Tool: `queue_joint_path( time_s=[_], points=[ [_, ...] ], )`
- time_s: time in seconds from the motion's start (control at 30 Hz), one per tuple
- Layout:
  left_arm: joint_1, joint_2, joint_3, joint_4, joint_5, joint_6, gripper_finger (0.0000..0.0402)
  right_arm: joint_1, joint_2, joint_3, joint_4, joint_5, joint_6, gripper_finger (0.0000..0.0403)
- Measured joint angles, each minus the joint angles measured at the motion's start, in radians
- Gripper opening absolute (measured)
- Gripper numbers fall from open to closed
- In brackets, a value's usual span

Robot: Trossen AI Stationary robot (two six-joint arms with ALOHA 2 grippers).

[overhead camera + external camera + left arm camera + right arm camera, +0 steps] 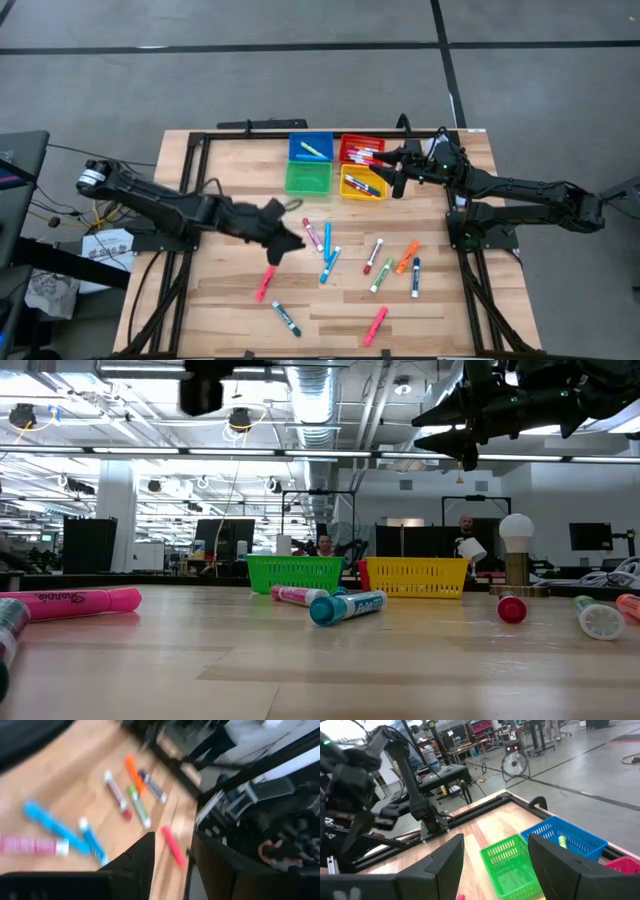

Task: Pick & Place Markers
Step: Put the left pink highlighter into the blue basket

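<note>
Several markers lie flat and scattered on the wooden table (230,310): a pink one (264,283), two blue ones (329,264), an orange one (406,257), a green one (382,275). My left gripper (290,240) hangs open above the table just left of them, with nothing between its fingers (142,857); in the left wrist view a pink marker (172,846) shows on the table beyond the gap. My right gripper (395,180) stays open in the air over the yellow bin (362,184), holding nothing (495,840).
Four small bins stand in a block at the table's far middle: blue (311,149), red (362,150), green (308,177) and yellow, three of them with markers inside. A black frame runs along the table's edges (190,170). Bare wood lies at the near left.
</note>
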Motion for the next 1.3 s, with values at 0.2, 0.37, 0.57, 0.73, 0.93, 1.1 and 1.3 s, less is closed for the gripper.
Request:
queue_joint_path(
  time_s=[0.2, 0.37, 0.57, 0.73, 0.93, 1.1, 1.3],
  points=[
    [-0.094, 0.085, 0.000, -0.085, -0.001, -0.214, 0.0121, 0.000, 0.000, 0.000, -0.006, 0.000, 0.000, 0.0209],
    [-0.154, 0.165, 0.000, -0.093, 0.019, -0.351, 0.0118, 0.000, 0.000, 0.000, -0.007, 0.000, 0.000, 0.0209],
    [-0.207, 0.244, 0.000, -0.142, 0.079, -0.513, 0.0117, 0.000, 0.000, 0.000, -0.010, 0.000, 0.000, 0.0209],
    [-0.249, 0.281, 0.000, -0.211, 0.086, -0.649, 0.0117, 0.000, 0.000, 0.000, -0.013, 0.000, 0.000, 0.0209],
    [-0.278, 0.280, 0.001, -0.372, 0.086, -0.819, 0.0117, 0.000, 0.000, 0.000, -0.019, 0.000, 0.000, 0.0209],
    [-0.281, 0.279, 0.001, -0.422, 0.082, -0.860, 0.0117, 0.000, 0.000, 0.000, -0.026, 0.000, 0.000, 0.0209],
    [-0.264, 0.281, 0.001, -0.440, 0.070, -0.861, 0.0117, 0.000, 0.000, 0.000, -0.035, 0.000, 0.000, 0.0209]
  ],
)
